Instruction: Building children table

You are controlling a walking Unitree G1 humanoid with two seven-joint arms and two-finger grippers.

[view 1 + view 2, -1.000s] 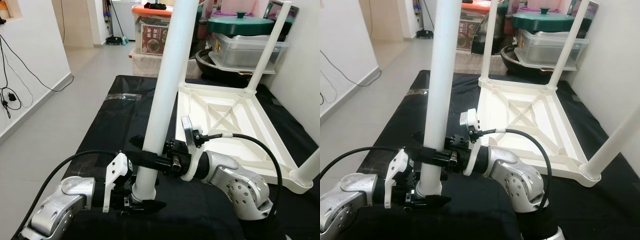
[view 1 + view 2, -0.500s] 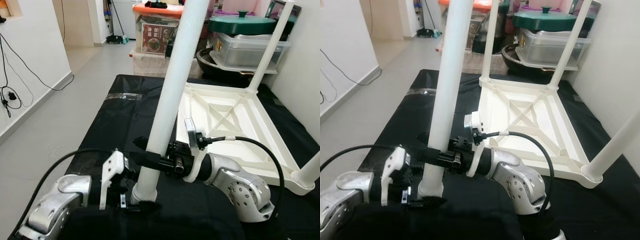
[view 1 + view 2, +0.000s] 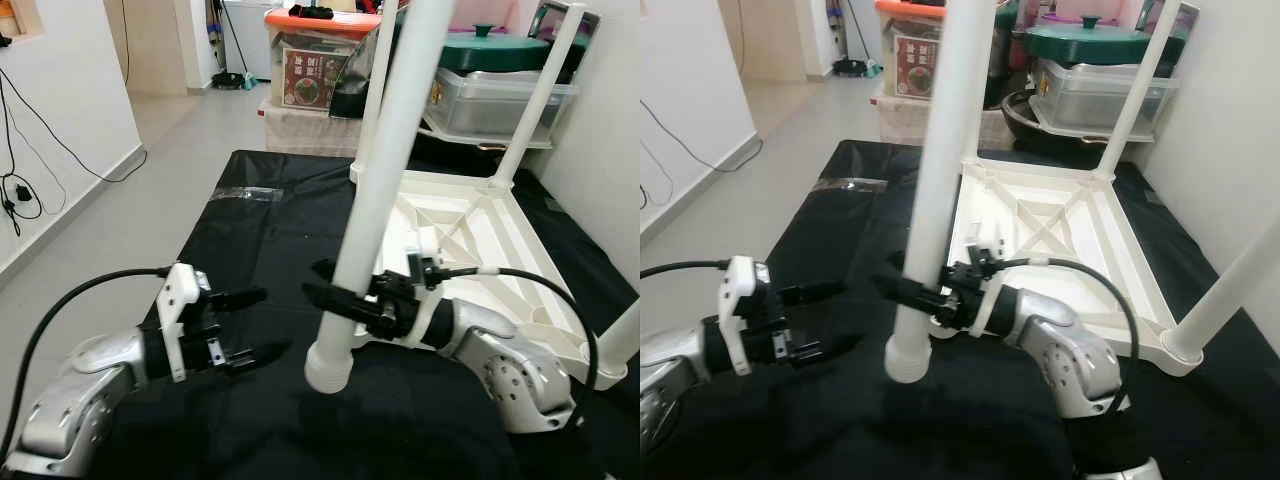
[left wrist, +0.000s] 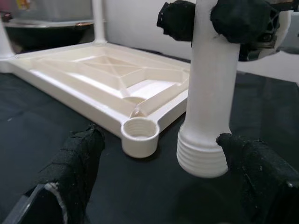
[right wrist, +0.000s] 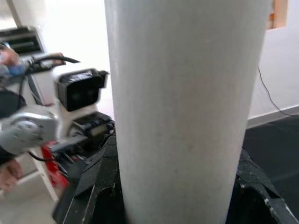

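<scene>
Right gripper [image 3: 322,284] clamped on white leg [image 3: 380,190], threaded end lifted off black cloth [image 3: 250,210] | left gripper [image 3: 252,322] spread wide, just beside leg | empty socket [image 4: 140,133] on tabletop [image 3: 480,240] near it

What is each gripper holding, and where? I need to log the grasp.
The right gripper clamps the white table leg just above its threaded end; the left gripper is open, holding nothing.

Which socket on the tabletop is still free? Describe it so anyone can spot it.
On the black mat lies the upside-down white tabletop. The open threaded socket is at its near corner, beside the leg held by the right tool; the other corners in view already carry legs.
</scene>
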